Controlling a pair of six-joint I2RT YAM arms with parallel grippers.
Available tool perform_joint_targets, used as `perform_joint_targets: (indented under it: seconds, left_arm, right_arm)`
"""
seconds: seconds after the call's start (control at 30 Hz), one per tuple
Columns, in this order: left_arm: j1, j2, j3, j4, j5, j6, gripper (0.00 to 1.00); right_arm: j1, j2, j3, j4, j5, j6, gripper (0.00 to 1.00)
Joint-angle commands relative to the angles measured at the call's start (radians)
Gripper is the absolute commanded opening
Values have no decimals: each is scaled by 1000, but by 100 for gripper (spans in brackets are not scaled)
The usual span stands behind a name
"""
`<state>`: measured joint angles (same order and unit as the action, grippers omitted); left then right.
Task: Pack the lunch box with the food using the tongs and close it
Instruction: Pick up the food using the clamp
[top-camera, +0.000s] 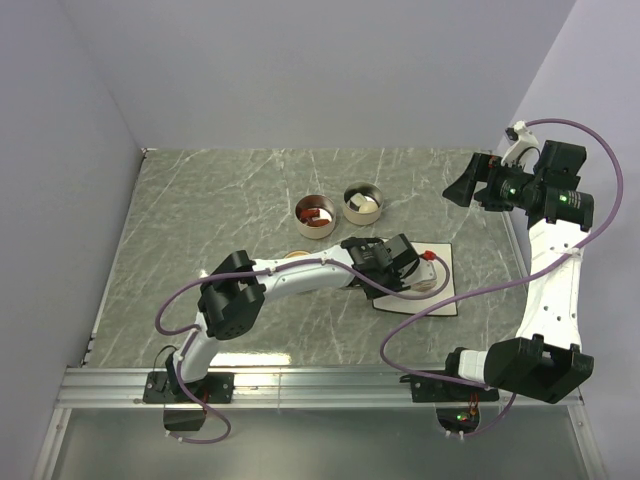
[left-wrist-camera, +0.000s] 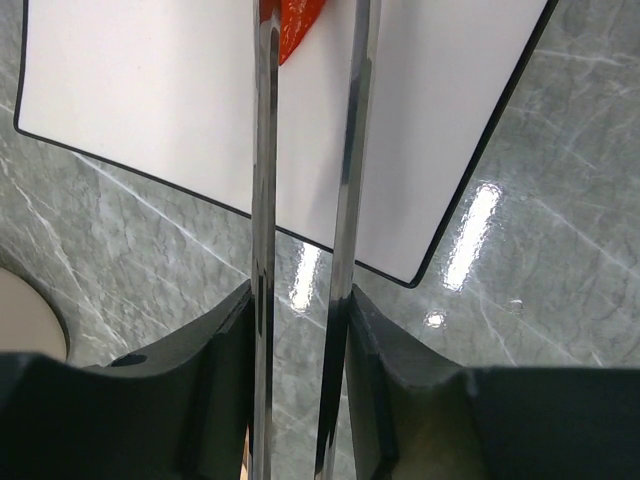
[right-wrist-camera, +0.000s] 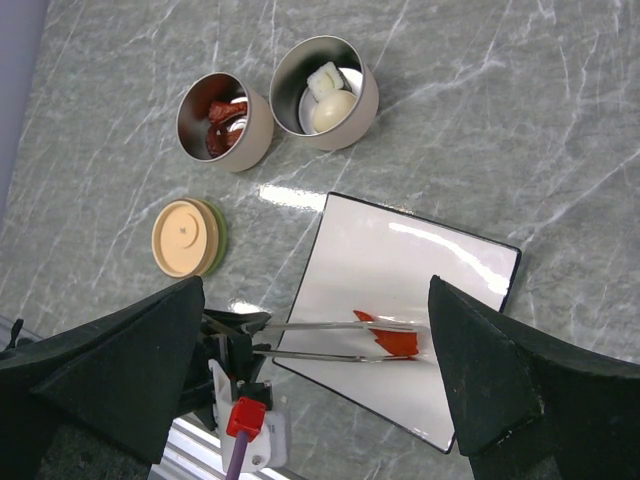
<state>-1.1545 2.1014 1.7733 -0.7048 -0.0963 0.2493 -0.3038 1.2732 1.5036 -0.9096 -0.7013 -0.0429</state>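
My left gripper (left-wrist-camera: 300, 300) is shut on the tongs (left-wrist-camera: 263, 180), whose two silver arms run out between its fingers. In the right wrist view the tongs (right-wrist-camera: 335, 340) reach over a white black-rimmed plate (right-wrist-camera: 420, 260), and their tips straddle a red curved piece of food (right-wrist-camera: 397, 343) lying there. The lunch box shows as two round tins: one (right-wrist-camera: 262, 128) holds red and brown pieces (right-wrist-camera: 222, 118), the other (right-wrist-camera: 368, 100) holds a white egg-like ball (right-wrist-camera: 333, 110) and a white block. My right gripper (right-wrist-camera: 316, 290) hangs high above the scene, open and holding nothing.
A cream lid with a green rim (right-wrist-camera: 187, 237) lies flat on the marble table (top-camera: 220, 200), left of the plate. The left arm (top-camera: 290, 275) stretches across the table's front. The right arm (top-camera: 550, 260) rises along the right edge. Walls enclose the back and both sides.
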Motion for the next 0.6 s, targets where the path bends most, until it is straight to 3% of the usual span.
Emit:
perform_joint_targets:
  seconds: [0.0, 0.23, 0.57]
  left_arm:
    - [-1, -20, 18, 2, -16, 7, 35]
    - [3, -53, 52, -7, -23, 8, 27]
    - [16, -98, 69, -21, -26, 13, 24]
  right_arm:
    - [-14, -9, 17, 3, -21, -9, 100]
    - [-14, -11, 15, 3, -21, -9, 100]
    - [-14, -11, 14, 5, -24, -8, 100]
